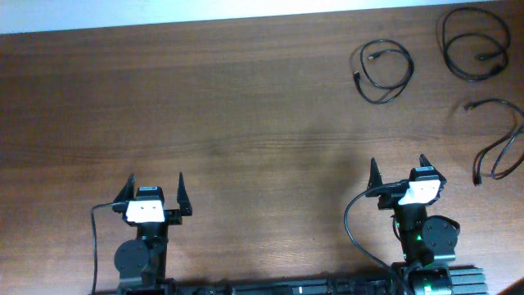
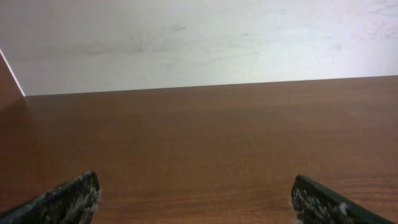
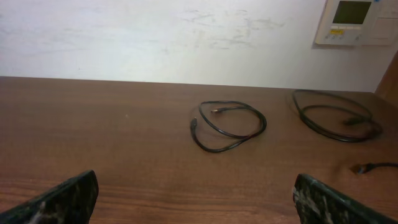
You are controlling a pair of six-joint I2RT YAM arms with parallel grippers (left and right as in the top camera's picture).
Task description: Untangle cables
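Three thin black cables lie apart on the brown table at the far right. One is a loose loop, also in the right wrist view. A second loop lies in the far right corner, also in the right wrist view. A third cable curves along the right edge; only its plug end shows in the right wrist view. My left gripper is open and empty near the front left; its wrist view shows only bare table. My right gripper is open and empty, nearer than the cables.
A white wall borders the table's far edge. A pale wall control panel hangs at the upper right of the right wrist view. Thin black wires run from both grippers.
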